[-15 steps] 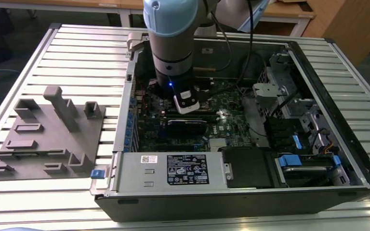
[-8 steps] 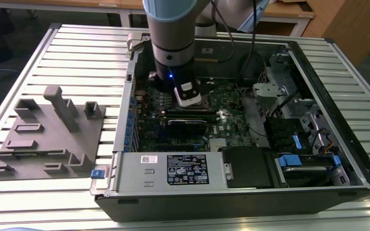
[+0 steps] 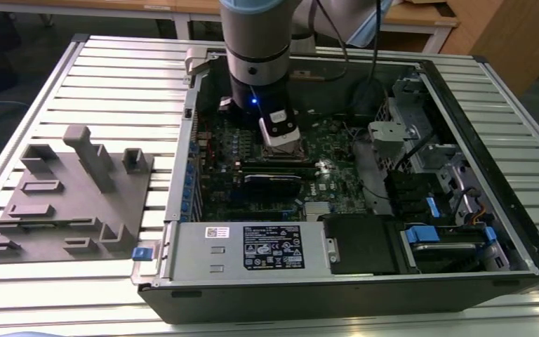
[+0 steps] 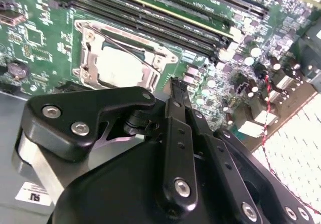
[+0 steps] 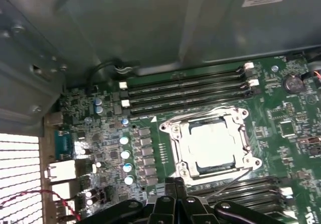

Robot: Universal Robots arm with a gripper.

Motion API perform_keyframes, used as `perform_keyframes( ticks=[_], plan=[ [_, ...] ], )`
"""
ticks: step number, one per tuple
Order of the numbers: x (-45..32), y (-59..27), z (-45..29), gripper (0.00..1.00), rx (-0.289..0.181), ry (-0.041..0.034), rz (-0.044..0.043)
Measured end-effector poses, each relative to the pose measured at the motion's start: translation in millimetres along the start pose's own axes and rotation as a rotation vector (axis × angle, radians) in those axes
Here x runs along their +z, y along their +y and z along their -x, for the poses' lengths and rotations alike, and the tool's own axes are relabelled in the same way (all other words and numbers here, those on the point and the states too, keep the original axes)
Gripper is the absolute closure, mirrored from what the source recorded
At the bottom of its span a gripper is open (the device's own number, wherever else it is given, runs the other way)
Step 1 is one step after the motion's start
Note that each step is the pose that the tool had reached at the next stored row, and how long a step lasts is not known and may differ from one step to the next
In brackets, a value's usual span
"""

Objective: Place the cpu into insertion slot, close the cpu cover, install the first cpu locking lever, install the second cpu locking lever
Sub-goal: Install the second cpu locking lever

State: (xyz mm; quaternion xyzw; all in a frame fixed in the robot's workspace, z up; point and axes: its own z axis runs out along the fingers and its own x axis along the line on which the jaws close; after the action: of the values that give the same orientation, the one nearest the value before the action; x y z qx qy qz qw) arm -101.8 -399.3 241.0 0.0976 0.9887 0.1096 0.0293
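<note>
Slatted metal desk (image 3: 110,77) carries the open computer case (image 3: 344,281). Inside, the cpu (image 5: 213,144) sits in the insertion slot (image 5: 186,159) under the closed cpu cover (image 5: 210,122), just ahead of my fingers (image 5: 173,186), pressed together, holding nothing.

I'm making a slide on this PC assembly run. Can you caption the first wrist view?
Gripper poised beside the socket, the cpu seated under the closed cpu cover.
</note>
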Motion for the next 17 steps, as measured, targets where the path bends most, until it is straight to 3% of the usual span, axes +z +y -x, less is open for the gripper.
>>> perform_keyframes(
  ticks=[2, 10, 14, 16, 17],
  plan=[
    [-0.1, 0.7, 1.9, 0.89, 0.001, -0.002, -0.0085],
    [-8.8, 3.8, 5.5, 0.89, 0.002, -0.004, -0.0189],
    [-8.5, 5.3, 11.8, 0.89, 0.004, -0.0078, -0.0436],
    [-8.3, 5.8, 14.1, 0.89, 0.004, -0.0111, -0.0603],
    [-8.0, 6.4, 16.6, 0.89, 0.004, -0.0147, -0.0766]
  ],
)
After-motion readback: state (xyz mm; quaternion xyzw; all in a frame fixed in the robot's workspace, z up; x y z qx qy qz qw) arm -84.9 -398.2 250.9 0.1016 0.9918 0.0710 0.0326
